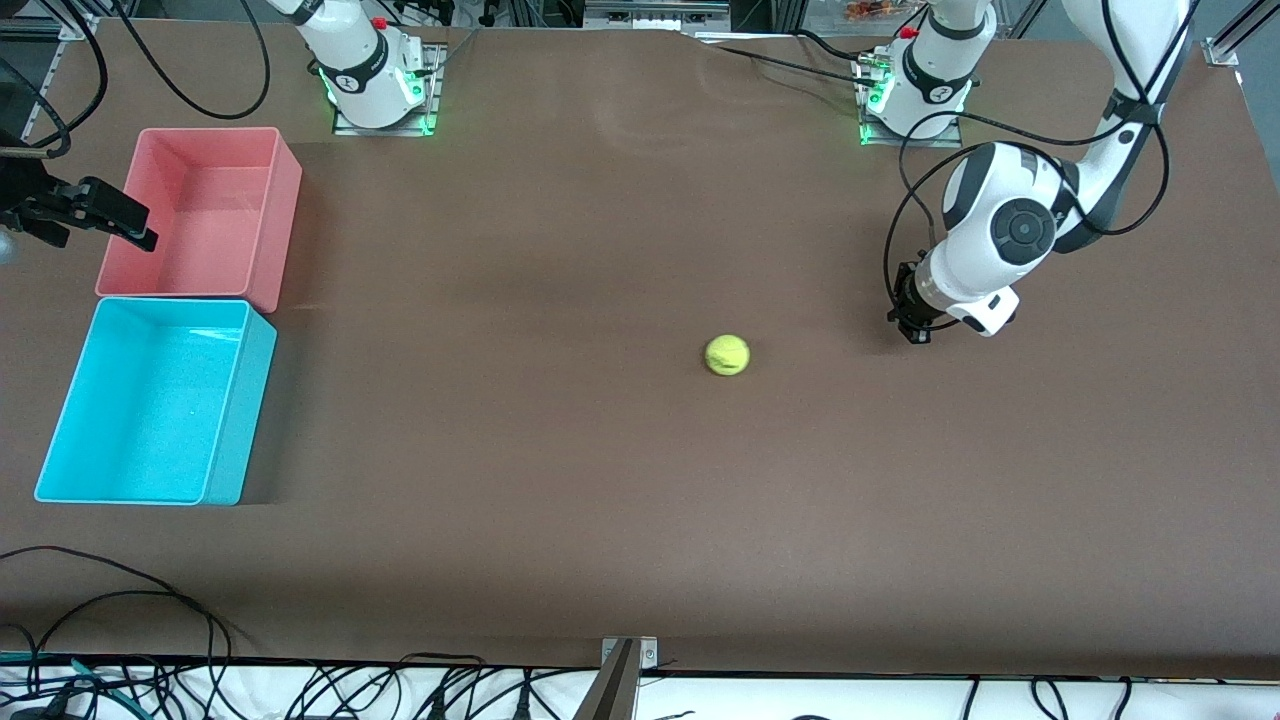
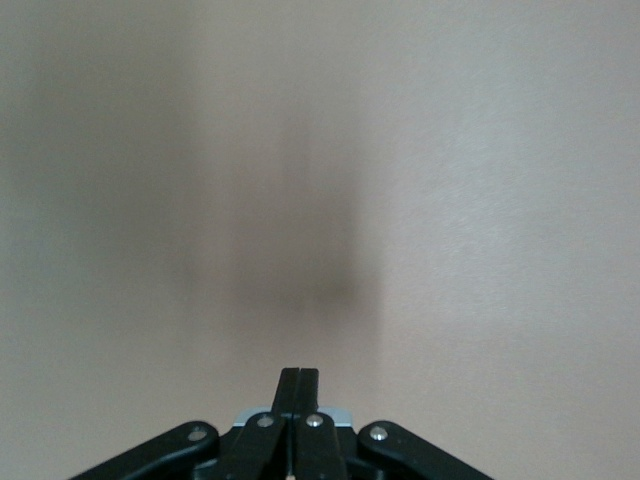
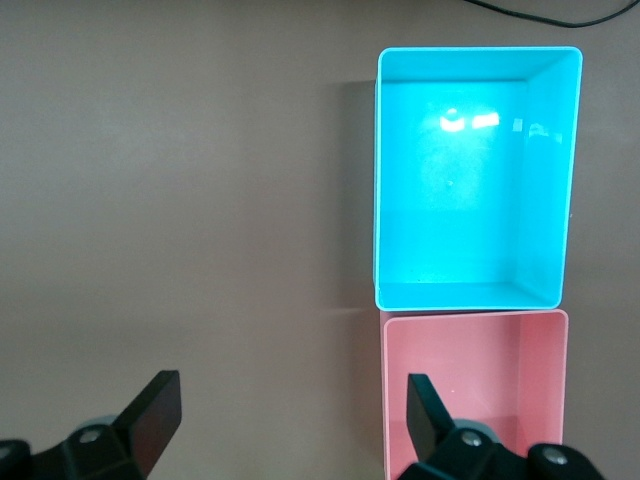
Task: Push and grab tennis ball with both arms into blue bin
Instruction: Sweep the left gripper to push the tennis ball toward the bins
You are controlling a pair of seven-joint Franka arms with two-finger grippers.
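The tennis ball (image 1: 727, 355) lies on the brown table near its middle, well away from the bins. My left gripper (image 1: 912, 325) is down close to the table beside the ball, toward the left arm's end, and does not touch it. In the left wrist view the left gripper (image 2: 298, 372) is shut and empty, with only table ahead. The blue bin (image 1: 245, 420) stands empty at the right arm's end. My right gripper (image 1: 105, 222) hangs up over the outer edge of the pink bin. In the right wrist view it (image 3: 290, 400) is open and empty, and the blue bin (image 3: 378, 200) shows below.
A pink bin (image 1: 280, 230), also empty, stands against the blue bin, farther from the front camera; it shows in the right wrist view (image 3: 470, 318) too. Loose cables lie along the table's front edge (image 1: 150, 600).
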